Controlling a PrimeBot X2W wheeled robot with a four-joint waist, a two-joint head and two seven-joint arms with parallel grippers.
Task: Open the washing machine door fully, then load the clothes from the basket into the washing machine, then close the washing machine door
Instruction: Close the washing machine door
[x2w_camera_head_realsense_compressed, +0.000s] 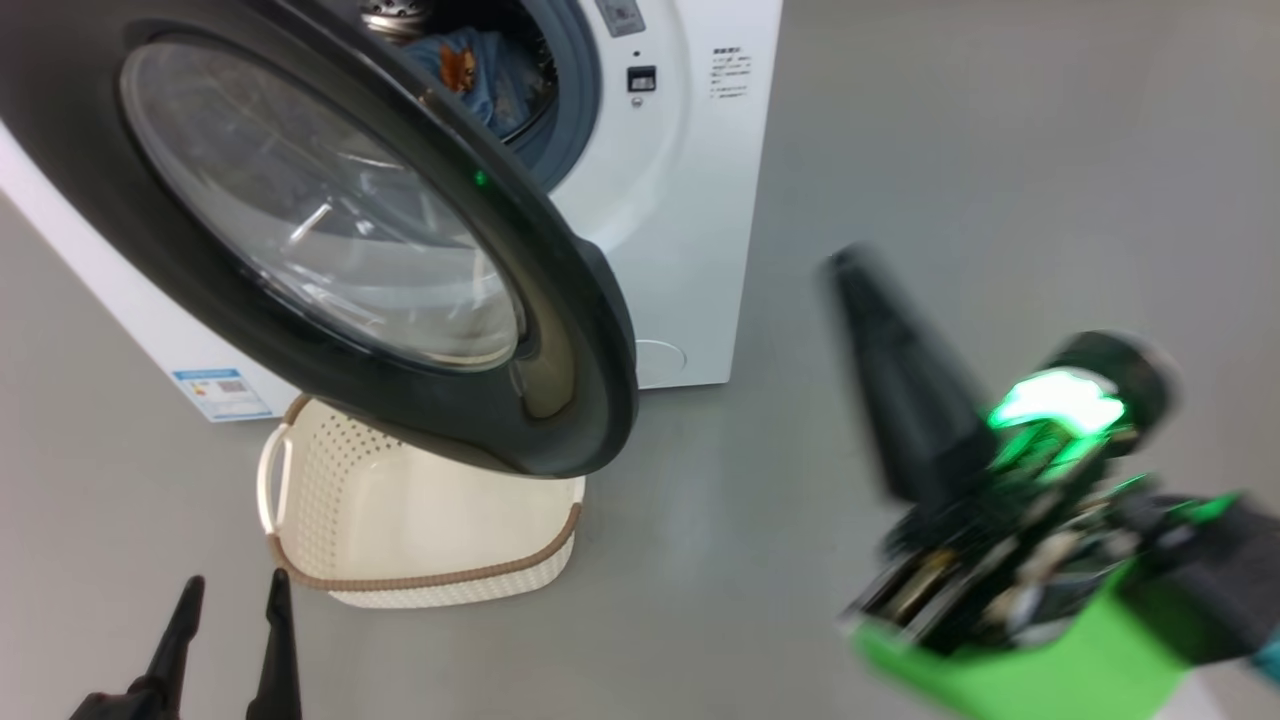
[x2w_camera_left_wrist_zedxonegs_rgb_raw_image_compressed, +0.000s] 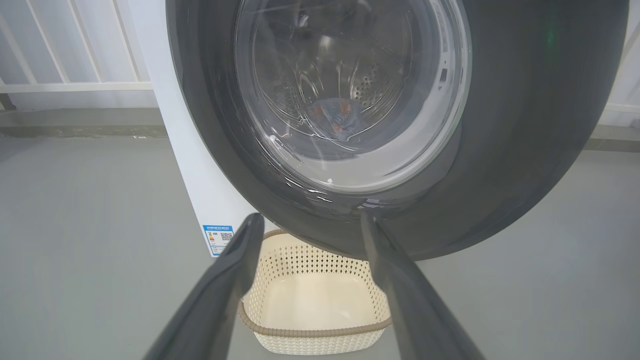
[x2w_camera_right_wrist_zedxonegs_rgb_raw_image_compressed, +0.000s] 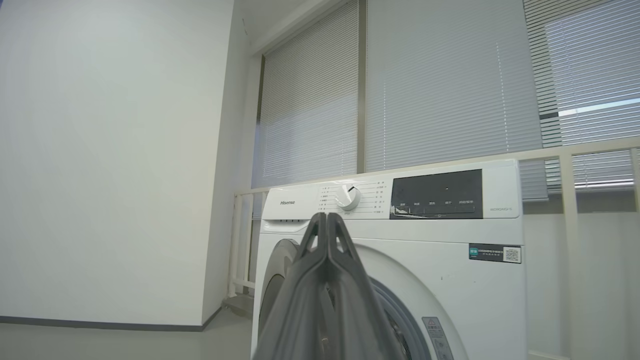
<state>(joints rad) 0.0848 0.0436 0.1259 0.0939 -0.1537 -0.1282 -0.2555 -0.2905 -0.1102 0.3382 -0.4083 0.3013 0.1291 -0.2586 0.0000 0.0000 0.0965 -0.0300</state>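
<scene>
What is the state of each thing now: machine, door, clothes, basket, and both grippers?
washing machine: mouth uncovered.
washing machine door: open, swung outward.
clothes: inside the washing machine.
basket: empty, on the floor under the door.
left gripper: open, empty.
right gripper: shut, empty.

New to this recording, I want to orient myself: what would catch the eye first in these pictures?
The large round door with glossy black rim and clear glass stands open across the head view's upper left, above a cream-white perforated plastic basket on the grey floor. At the right, the shut right pincer shows blurred, green-lit at its base.
</scene>
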